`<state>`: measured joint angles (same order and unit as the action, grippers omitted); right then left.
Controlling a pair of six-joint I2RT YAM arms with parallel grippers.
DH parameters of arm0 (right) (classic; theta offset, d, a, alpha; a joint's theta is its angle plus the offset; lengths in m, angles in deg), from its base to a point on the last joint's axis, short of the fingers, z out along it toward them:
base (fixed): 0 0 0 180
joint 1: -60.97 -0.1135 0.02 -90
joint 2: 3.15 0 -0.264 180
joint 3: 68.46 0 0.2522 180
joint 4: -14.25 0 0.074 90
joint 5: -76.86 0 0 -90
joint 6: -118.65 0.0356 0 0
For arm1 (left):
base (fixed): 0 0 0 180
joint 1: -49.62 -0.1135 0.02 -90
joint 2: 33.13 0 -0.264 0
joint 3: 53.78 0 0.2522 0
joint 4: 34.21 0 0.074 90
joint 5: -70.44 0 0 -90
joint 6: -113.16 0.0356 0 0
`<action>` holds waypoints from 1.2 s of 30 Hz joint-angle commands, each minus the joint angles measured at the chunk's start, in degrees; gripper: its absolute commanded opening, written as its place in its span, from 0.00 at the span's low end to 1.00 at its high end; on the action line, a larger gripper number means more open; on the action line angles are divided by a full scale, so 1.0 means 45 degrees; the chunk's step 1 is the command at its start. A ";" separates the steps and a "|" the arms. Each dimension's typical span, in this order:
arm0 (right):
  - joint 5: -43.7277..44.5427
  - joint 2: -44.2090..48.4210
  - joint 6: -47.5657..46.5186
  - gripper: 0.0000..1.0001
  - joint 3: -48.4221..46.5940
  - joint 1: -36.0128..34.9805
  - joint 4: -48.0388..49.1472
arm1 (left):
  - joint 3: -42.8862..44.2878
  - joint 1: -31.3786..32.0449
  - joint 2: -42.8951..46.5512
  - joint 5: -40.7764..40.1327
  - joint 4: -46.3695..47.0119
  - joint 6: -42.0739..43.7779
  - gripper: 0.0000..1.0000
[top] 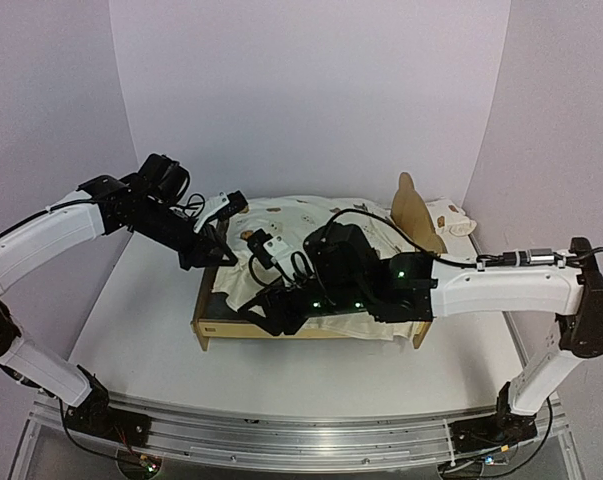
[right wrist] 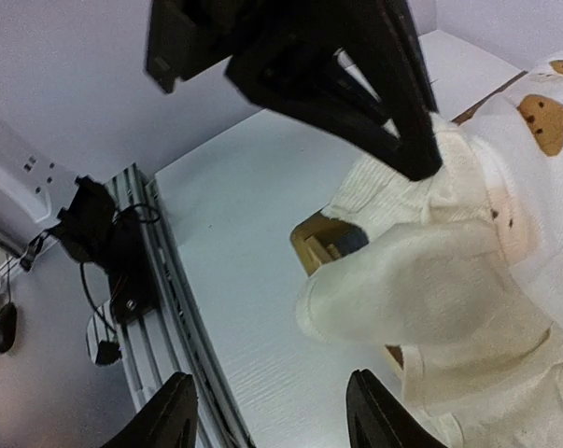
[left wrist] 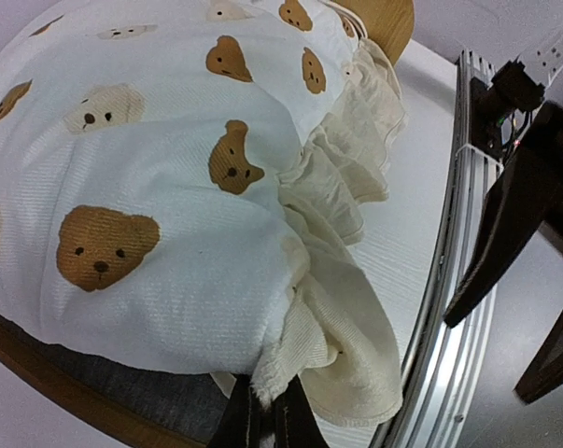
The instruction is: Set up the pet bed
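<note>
The pet bed's plywood frame lies mid-table, its ear-shaped headboard at the right end. The cream bear-print cushion lies loosely over it. My left gripper is at the bed's left end, shut on the cushion's ruffled corner, fingertips pinching the fabric. The frame's edge and grey base show under the cushion. My right gripper hovers over the bed's front-left corner, open and empty, just below the cushion's ruffle held by the left gripper.
A small matching pillow lies behind the headboard at the far right. The aluminium rail runs along the table's near edge and shows in both wrist views. White walls enclose the back and sides.
</note>
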<state>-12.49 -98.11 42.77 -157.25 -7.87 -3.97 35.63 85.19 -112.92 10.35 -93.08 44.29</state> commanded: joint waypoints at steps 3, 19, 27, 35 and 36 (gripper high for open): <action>0.3864 -0.2193 0.0682 0.64 -0.0906 0.0117 0.2275 | 0.0098 -0.0032 -0.0046 0.1077 0.1332 -0.1706 0.00; 0.7629 -0.2695 0.2663 0.00 -0.0969 0.1261 0.2359 | -0.0034 -0.0081 -0.0406 0.1533 0.1891 -0.1311 0.24; 0.5960 -0.1960 0.3073 0.00 -0.0621 0.1861 0.2435 | -0.1644 -0.1709 -0.0179 0.0580 0.2741 0.1425 0.60; 0.5276 -0.1826 0.3024 0.00 -0.0585 0.1951 0.2575 | -0.1961 -0.1264 -0.2680 -0.2636 0.3757 0.2453 0.51; 0.5200 -0.1826 0.3028 0.00 -0.0558 0.1956 0.2623 | -0.1798 -0.1211 -0.2977 -0.2942 0.3801 0.2340 0.51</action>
<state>12.50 -109.56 55.72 -159.86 0.57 4.41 24.15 78.64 -121.62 5.51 -79.25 53.45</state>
